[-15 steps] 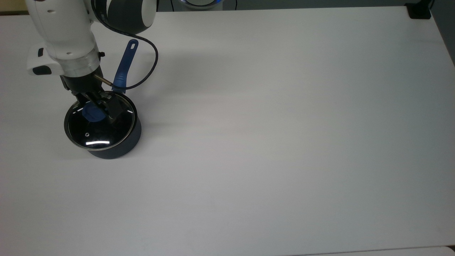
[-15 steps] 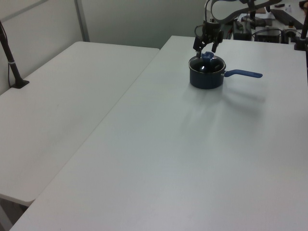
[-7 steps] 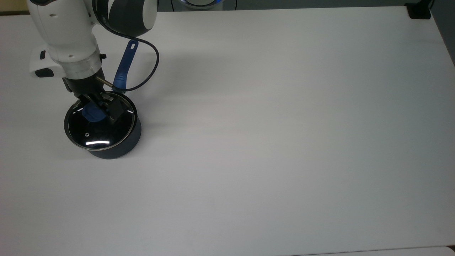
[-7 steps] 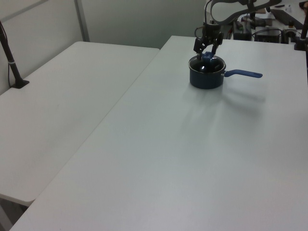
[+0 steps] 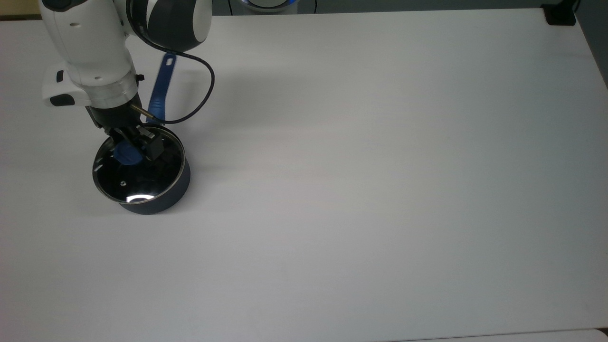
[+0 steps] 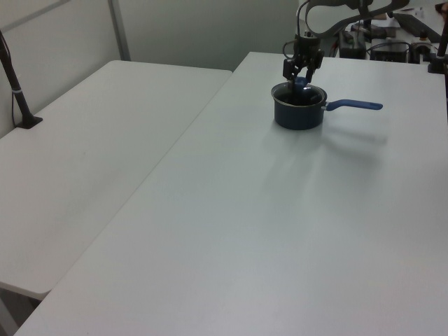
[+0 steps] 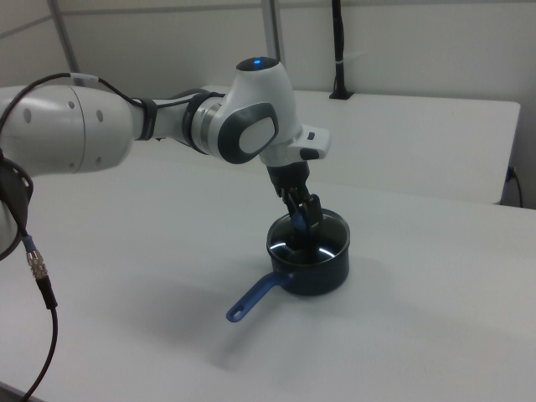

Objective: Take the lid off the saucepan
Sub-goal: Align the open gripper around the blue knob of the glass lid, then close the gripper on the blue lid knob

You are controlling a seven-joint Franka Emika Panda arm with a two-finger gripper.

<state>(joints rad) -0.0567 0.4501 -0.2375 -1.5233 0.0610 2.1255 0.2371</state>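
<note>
Lid [image 5: 137, 173]: clear glass disc with a thin steel rim, sitting over the saucepan's mouth, right below the pincer; in the top view it looks tipped, its rim shifted toward the top view's left against the pot wall. It has not been lifted yet.
Knob [image 5: 124, 154]: blue, round, right between the pincer's fingers.
Vent hole [image 5: 122, 183]: small dot in the glass, on the side of the lid away from the pincer, toward the top view's bottom.
Saucepan [image 5: 164, 197]: dark navy pot directly under the pincer, standing on the table; seen too in the left view [image 6: 297, 116] and the right view [image 7: 322, 272].
Inside the saucepan: dark through the glass, with bright light reflections; no contents can be made out.
Handle [image 5: 159, 92]: long, blue, running away from the pot past the pincer's wrist toward the top view's top; in the right view it points to the lower left.
Pincer [image 5: 135, 146]: pointing down onto the lid, fingers closing on the blue knob.
Cable [image 5: 202, 95]: dark loop beside the pincer's wrist, swinging out over the handle.
Table [image 5: 380, 190]: white, broad, stretching well away from the pincer on the top view's right.
</note>
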